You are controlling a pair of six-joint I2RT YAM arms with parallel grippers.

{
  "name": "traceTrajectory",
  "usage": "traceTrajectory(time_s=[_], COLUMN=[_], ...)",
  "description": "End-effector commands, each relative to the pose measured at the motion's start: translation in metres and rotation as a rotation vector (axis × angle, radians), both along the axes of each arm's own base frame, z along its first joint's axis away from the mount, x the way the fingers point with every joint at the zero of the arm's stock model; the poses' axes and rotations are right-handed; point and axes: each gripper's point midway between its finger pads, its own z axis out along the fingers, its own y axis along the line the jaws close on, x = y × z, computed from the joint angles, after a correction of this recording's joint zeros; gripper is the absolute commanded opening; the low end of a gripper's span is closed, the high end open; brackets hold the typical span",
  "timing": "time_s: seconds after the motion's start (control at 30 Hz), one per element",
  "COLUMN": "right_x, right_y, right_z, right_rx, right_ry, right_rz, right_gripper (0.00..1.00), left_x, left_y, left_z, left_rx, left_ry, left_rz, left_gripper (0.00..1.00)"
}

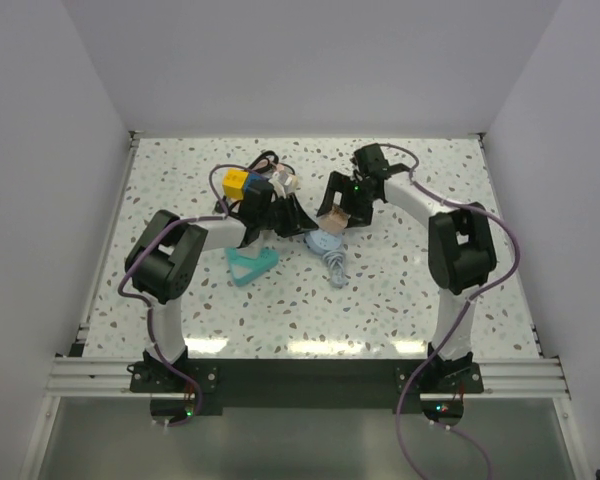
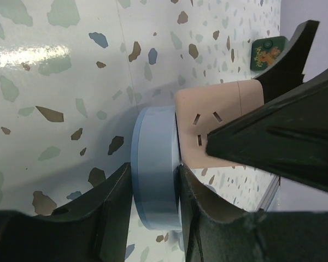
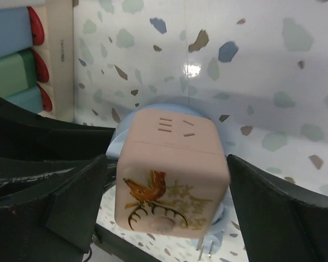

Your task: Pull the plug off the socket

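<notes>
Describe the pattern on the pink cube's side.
An orange-brown deer motif with antlers on the pink cube; the right wrist view shows it best.

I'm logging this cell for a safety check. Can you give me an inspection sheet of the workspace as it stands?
Surface: speckled table, glossy.
Job's things: pink cube with slot holes sits against blue disc; cream power strip with red outlets at the upper left of the right wrist view.
Clutter: teal triangular block; yellow and blue block.
Grippers: left gripper clamps the disc; right gripper straddles the cube, contact unclear.
Cables: coiled cord by the disc; purple arm cables.
Surroundings: white walls; metal rail at the near edge.
</notes>
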Motion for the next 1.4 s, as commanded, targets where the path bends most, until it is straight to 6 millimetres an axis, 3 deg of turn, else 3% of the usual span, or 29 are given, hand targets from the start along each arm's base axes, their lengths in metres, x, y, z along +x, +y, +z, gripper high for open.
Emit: traceTrajectory(time_s=[0.0, 0.03, 0.13, 0.17, 0.2, 0.27, 0.3, 0.47, 0.67, 0.8, 1.07, 1.2, 1.37], right_x=[-0.009, -0.011, -0.017, -0.019, -0.021, -0.020, -0.019, -0.011, 0.000, -0.002, -0.006, -0.008, -0.014], right_y=[0.015, 0.017, 0.018, 0.018, 0.017, 0.013, 0.011, -0.005, -0.014, -0.027, -0.027, -0.013, -0.023], right_z=[-0.005, -0.007, -0.012, -0.012, -0.010, -0.006, 0.000, 0.018, 0.054, 0.052, 0.013, 0.022, 0.048], right_rx=[-0.020, -0.014, -0.008, -0.011, -0.013, -0.027, -0.034, -0.124, -0.062, -0.135, -0.157, -0.084, -0.079], right_ry=[0.041, 0.051, 0.075, 0.076, 0.081, 0.064, 0.052, -0.006, -0.060, -0.046, 0.034, -0.019, -0.065], right_rz=[-0.012, -0.014, -0.007, -0.004, -0.004, -0.009, -0.013, 0.013, 0.057, 0.055, 0.087, 0.113, 0.108], right_gripper=[0.92, 0.90, 0.68, 0.58, 0.37, 0.17, 0.01, 0.00, 0.00, 0.00, 0.00, 0.00, 0.00], left_x=[0.003, 0.003, 0.004, 0.003, 0.003, 0.002, 0.003, 0.000, -0.005, -0.007, -0.001, -0.002, -0.005], left_y=[-0.011, -0.011, -0.010, -0.009, -0.008, -0.006, -0.004, 0.010, 0.025, 0.034, 0.034, 0.033, 0.035], left_z=[0.037, 0.037, 0.036, 0.034, 0.033, 0.027, 0.023, -0.007, -0.054, -0.084, -0.098, -0.105, -0.109], left_rx=[-0.054, -0.054, -0.048, -0.044, -0.040, -0.025, -0.016, 0.075, 0.174, 0.215, 0.213, 0.212, 0.217], left_ry=[-0.076, -0.076, -0.079, -0.076, -0.075, -0.065, -0.060, -0.017, 0.060, 0.112, 0.129, 0.149, 0.163], left_rz=[-0.021, -0.019, -0.013, -0.009, -0.007, 0.004, 0.010, 0.054, 0.073, 0.087, 0.099, 0.101, 0.106], left_gripper=[0.00, 0.00, 0.00, 0.00, 0.00, 0.00, 0.00, 0.00, 0.00, 0.00, 0.00, 0.00, 0.00])
